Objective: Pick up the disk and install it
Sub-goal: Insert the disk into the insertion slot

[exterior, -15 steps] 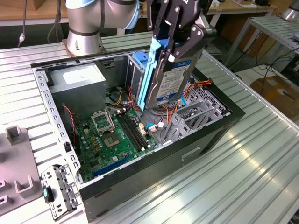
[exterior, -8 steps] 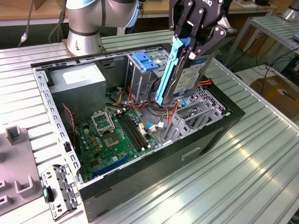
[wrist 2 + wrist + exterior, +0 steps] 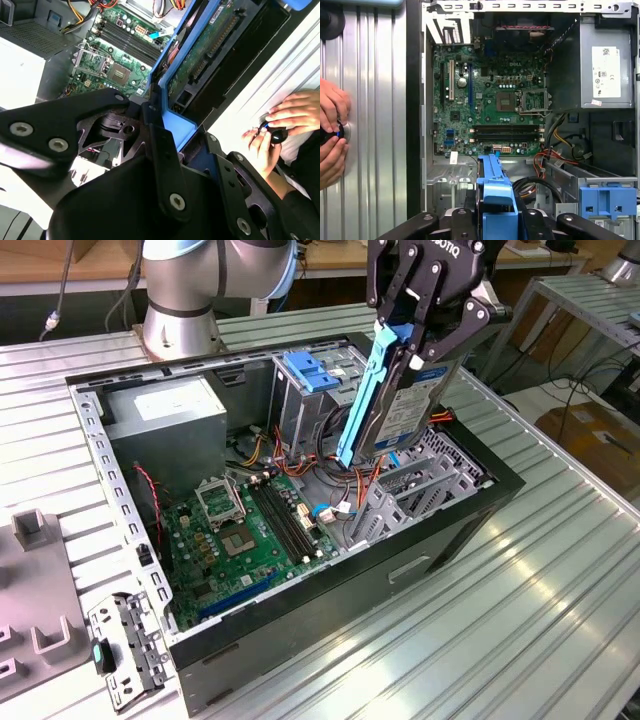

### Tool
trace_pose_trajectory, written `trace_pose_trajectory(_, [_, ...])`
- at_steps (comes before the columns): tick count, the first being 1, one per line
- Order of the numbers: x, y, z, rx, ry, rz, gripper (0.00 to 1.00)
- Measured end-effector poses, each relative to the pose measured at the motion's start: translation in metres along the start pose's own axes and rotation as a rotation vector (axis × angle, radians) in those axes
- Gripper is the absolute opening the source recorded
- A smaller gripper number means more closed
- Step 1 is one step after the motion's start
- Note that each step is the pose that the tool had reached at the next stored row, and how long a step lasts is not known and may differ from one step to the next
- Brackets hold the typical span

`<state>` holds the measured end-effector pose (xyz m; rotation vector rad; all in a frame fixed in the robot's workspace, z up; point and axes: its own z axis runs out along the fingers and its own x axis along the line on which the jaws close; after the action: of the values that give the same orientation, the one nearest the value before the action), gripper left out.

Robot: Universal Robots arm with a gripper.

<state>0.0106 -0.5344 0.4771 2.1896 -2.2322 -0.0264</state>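
**A:** The disk [image 3: 405, 415] is in the air, standing on end and tilted, with its blue side rail [image 3: 362, 390] turned to the exterior view's left.

**B:** The gripper [image 3: 420, 345] has it, with the black fingers [image 3: 395, 300] clamped tight on the upper end. The label side faces the exterior view's right.

**A:** It hangs over the open computer case [image 3: 440, 530], at the end on the exterior view's right. The lower end dips towards the metal drive cage [image 3: 400, 490] and its wiring. I can't tell whether it touches.

**B:** The second wrist view looks along the underside, where the green circuit board [image 3: 210, 45] sits between the blue rails.

**A:** Further out, the motherboard [image 3: 240, 530] lies flat on the case floor. The grey power-supply box [image 3: 165, 415] sits at the far end, well apart from the disk.

**B:** The light-blue latch [image 3: 315, 370] stands just beside the disk's rail, on its own bay.

**A:** Outside the case there's a person's hands [image 3: 331, 132] resting on the ribbed metal table [image 3: 520, 620], cupped around a small black object [image 3: 276, 135].
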Motion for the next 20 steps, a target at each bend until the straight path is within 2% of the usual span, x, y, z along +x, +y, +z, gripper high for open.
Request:
trace_pose_trajectory(8, [0.0003,0.0,0.0,0.0,0.0001,0.0,0.37])
trace_pose_trajectory(14, [0.0085,-0.0014,0.0035,0.0,0.0007,-0.007,0.37])
trace_pose_trajectory(17, [0.0146,-0.0059,0.0063,0.0,0.0005,-0.007,0.37])
trace_pose_trajectory(20, [0.0181,-0.015,0.0084,0.0,0.0006,-0.007,0.37])
